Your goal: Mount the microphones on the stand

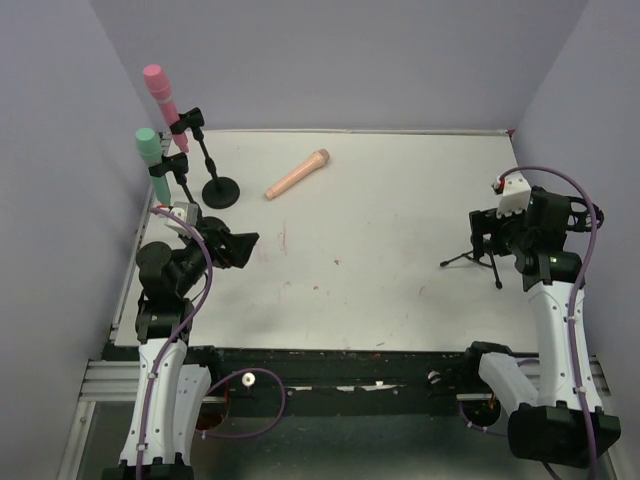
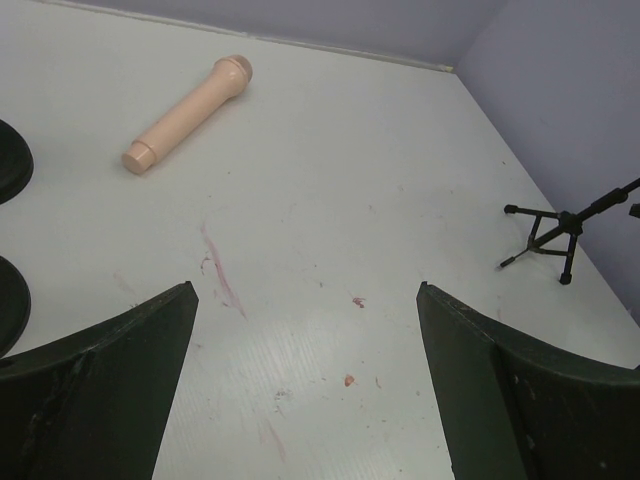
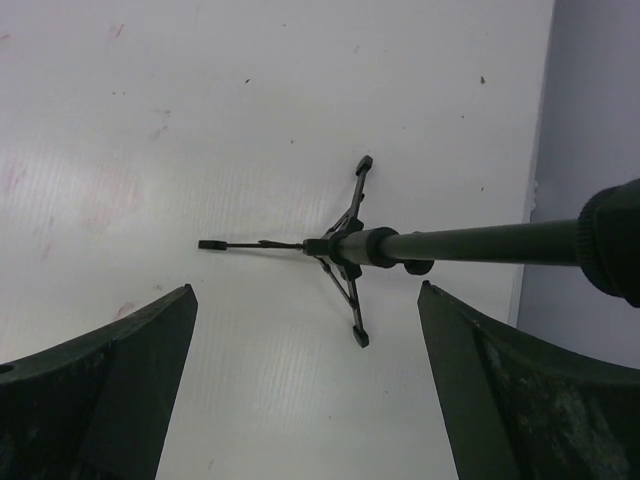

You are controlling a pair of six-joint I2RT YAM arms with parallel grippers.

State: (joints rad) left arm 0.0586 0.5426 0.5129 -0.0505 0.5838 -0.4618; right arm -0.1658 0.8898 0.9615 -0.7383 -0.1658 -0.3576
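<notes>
The peach-orange microphone (image 1: 298, 174) lies flat on the white table (image 1: 400, 200), also in the left wrist view (image 2: 190, 108). The pink microphone (image 1: 162, 98) and the mint green microphone (image 1: 152, 160) sit clipped in two black round-base stands (image 1: 220, 190) at the far left. A black tripod stand (image 1: 478, 256) stands empty at the right. My left gripper (image 1: 243, 250) (image 2: 305, 290) is open and empty, high over the table, near of the peach microphone. My right gripper (image 1: 486, 238) (image 3: 307, 290) is open and empty, just above the tripod stand (image 3: 345, 245).
Purple walls close in the table on the left, back and right. The two round stand bases show at the left edge of the left wrist view (image 2: 10, 170). The tripod also shows far right there (image 2: 556, 230). Faint red marks dot the table.
</notes>
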